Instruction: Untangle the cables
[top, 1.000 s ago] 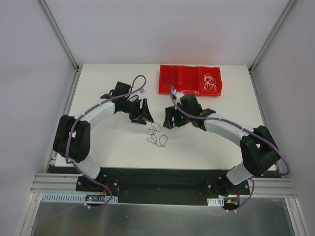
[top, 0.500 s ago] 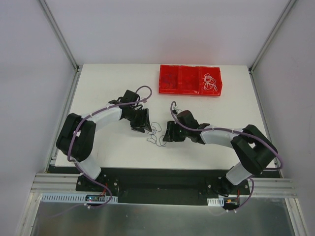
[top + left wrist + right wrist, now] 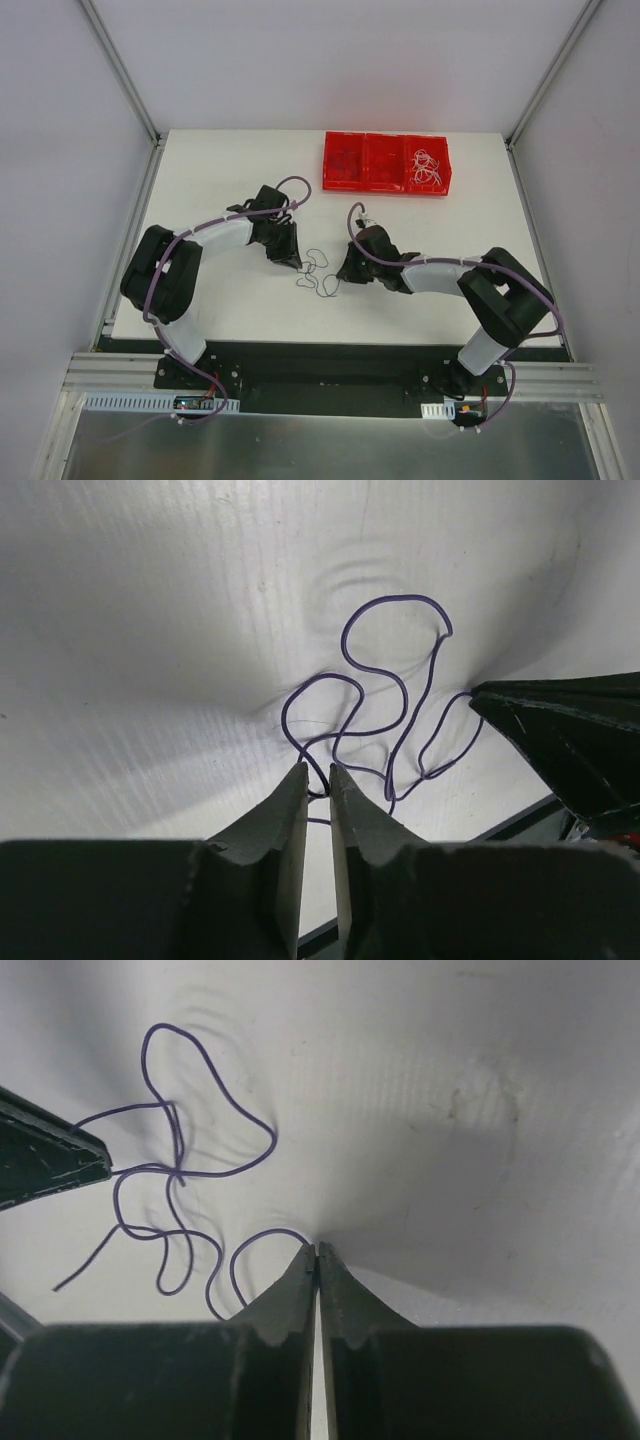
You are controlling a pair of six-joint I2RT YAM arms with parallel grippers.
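A thin dark purple cable (image 3: 320,272) lies in loose curls on the white table (image 3: 220,180) between my two grippers. My left gripper (image 3: 293,262) is at the cable's left end. In the left wrist view its jaws (image 3: 318,775) are down to a narrow slit, with strands of the purple cable (image 3: 385,680) crossing between the tips. My right gripper (image 3: 345,272) is at the right end. In the right wrist view it (image 3: 317,1250) is shut, its tips just beside the end of a loop of the cable (image 3: 200,1170).
A red tray (image 3: 385,187) with three compartments stands at the back of the table. White wires (image 3: 428,165) lie in its right compartment. Each wrist view shows the other gripper's dark tip, the right one (image 3: 580,730) and the left one (image 3: 50,1165), close beside the cable.
Both arms have come down to the purple cable. Both pairs of jaws have closed from wide apart, the left around the cable and the right just beside it.
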